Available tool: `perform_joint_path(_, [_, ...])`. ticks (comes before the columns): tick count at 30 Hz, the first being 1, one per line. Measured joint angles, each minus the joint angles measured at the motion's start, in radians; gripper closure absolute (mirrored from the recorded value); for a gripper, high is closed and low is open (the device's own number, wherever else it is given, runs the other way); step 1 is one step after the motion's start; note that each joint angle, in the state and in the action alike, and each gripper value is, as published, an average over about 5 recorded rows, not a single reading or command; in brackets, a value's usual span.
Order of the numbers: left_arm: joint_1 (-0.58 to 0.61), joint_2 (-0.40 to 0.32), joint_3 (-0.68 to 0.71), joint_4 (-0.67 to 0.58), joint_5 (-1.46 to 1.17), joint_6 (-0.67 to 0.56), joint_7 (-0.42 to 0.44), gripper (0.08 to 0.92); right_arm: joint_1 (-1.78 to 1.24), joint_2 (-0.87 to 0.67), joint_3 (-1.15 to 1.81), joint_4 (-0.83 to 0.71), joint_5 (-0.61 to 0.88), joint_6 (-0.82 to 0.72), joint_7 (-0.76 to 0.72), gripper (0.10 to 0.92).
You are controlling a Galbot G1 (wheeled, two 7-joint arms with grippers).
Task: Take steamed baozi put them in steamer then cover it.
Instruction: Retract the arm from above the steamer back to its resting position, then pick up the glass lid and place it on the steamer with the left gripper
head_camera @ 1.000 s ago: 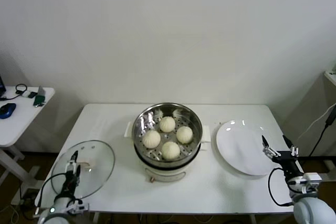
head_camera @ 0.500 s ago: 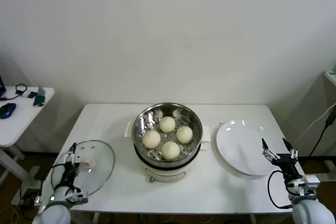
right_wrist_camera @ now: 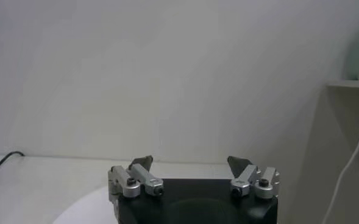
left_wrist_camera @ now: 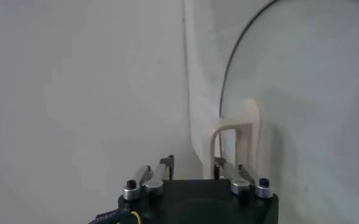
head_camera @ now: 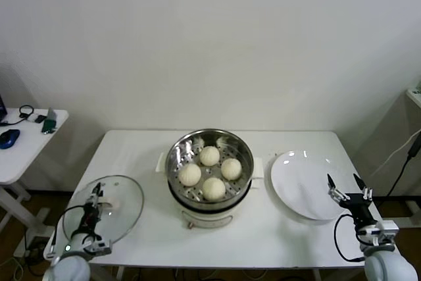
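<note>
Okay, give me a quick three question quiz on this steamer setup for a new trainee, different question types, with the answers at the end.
1. True or false: the cover already sits on the steamer.
2. How many steamed baozi lie on the steamer's perforated tray?
3. Multiple choice: the left gripper is (A) over the white plate, (B) at the cover by the table's front left corner, (C) inside the steamer.

Key:
1. False. The cover lies flat on the table to the robot's left of the steamer.
2. Four.
3. B. It is closing around the cover's handle; the right gripper waits open near the plate.
</note>
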Motion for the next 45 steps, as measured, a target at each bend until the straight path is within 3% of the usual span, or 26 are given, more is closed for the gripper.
perform_joint_path(10, [0.023,0.014,0.006,-0.039,-0.037,0.007,0.008,0.836,0.012,0.003,-0.006,-0.014,-0.022,0.006,-0.004,0.203])
perform_joint_path(20, [0.089,0.048,0.005,-0.178,-0.072,0.083,0.006,0.845,0.026,-0.011,-0.013,-0.027,-0.037,0.012,-0.004,0.203])
perform_joint_path(34, [0.212,0.180,0.053,-0.518,-0.132,0.358,-0.001,0.845,0.070,-0.038,-0.065,-0.057,-0.073,0.011,-0.003,0.203])
perform_joint_path(40, [0.192,0.278,0.142,-0.614,-0.168,0.476,0.017,0.845,0.096,-0.032,-0.102,-0.071,-0.096,0.008,0.002,0.203])
perform_joint_path(45, [0.098,0.350,0.268,-0.652,-0.179,0.575,0.067,0.845,0.120,-0.019,-0.133,-0.084,-0.121,0.006,0.006,0.203])
